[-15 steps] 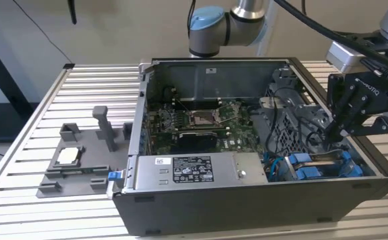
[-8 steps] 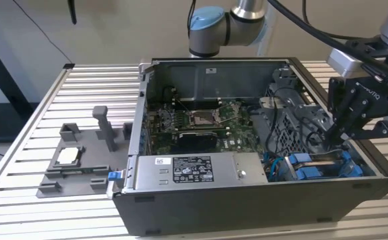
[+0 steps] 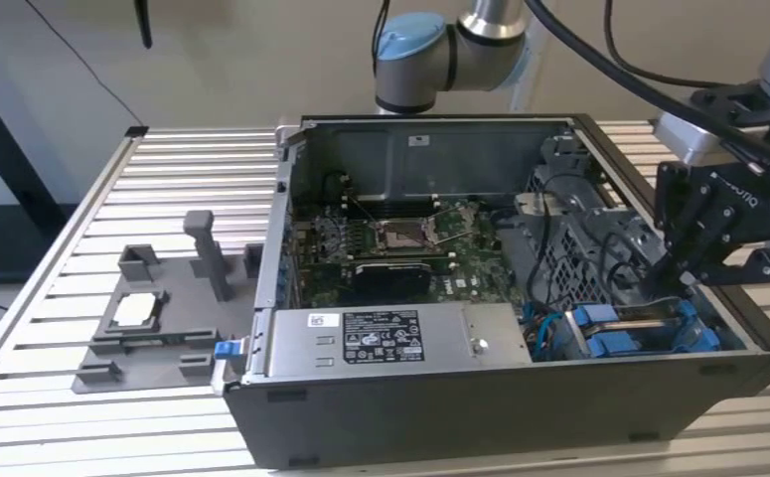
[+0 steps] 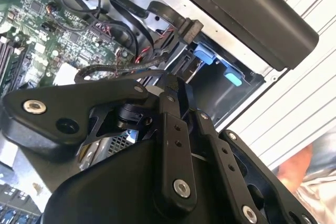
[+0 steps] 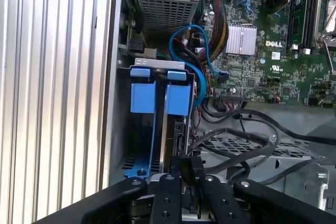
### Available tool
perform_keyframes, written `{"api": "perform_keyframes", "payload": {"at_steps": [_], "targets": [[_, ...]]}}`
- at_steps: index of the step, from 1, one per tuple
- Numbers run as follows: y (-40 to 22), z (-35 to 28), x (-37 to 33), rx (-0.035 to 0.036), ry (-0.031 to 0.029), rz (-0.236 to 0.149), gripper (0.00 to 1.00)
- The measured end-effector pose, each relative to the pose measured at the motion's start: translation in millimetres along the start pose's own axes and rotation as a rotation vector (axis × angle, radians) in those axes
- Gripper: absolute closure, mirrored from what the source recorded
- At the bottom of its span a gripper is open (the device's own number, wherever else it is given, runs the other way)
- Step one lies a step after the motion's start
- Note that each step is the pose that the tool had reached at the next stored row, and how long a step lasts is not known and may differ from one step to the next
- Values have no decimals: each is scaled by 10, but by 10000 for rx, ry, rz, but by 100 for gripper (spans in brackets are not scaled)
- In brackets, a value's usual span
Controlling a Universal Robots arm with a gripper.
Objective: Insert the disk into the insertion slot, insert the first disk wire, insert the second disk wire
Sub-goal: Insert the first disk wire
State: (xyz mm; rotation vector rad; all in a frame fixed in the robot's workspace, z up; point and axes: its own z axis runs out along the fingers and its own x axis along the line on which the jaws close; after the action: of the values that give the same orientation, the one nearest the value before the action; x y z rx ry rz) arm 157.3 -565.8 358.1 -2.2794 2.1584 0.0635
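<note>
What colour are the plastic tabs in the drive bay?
Bright blue. The plastic tabs show best in the first wrist view.

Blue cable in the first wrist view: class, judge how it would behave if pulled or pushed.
The blue cable curves in a loose loop, so it is probably floppy and would bend rather than slide. It looks thin, so likely light. It runs among black wires, so a pull might snag.
</note>
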Motion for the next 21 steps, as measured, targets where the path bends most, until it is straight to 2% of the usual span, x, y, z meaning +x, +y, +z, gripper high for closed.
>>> {"api": "perform_keyframes", "payload": {"at_steps": [21], "targets": [[-35, 124, 15, 14, -9, 438, 81]]}}
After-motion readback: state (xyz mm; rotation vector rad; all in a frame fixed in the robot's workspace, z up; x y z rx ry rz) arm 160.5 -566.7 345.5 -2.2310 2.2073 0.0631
